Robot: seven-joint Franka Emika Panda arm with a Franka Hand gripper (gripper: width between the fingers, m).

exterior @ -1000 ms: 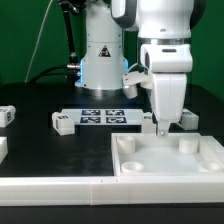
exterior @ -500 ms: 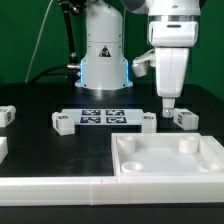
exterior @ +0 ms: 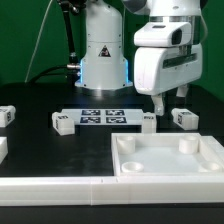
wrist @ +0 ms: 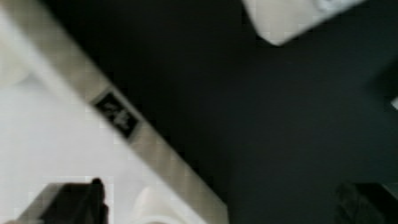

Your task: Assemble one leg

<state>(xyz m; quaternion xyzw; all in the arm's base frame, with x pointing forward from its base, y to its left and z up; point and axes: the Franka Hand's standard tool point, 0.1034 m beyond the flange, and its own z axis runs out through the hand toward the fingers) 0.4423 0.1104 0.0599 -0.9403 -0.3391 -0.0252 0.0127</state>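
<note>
Hovering spread apart, the fingers (exterior: 158, 104) hang above the leg (exterior: 149, 122), not touching.

The tray (exterior: 166, 172) sits at the counter's (exterior: 40, 140) front; behind it the marker board (exterior: 98, 116) lies between one leg (exterior: 62, 122) and another leg (exterior: 148, 122).

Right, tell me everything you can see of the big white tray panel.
The tray panel is large, white, plastic-looking, and lies flat on the black table at the front of the exterior view's right, where the picture's edge cuts it off. A raised rim surrounds a shallow floor; four round sockets show at its corners. The end effector hangs above and behind it, open, not touching.
</note>
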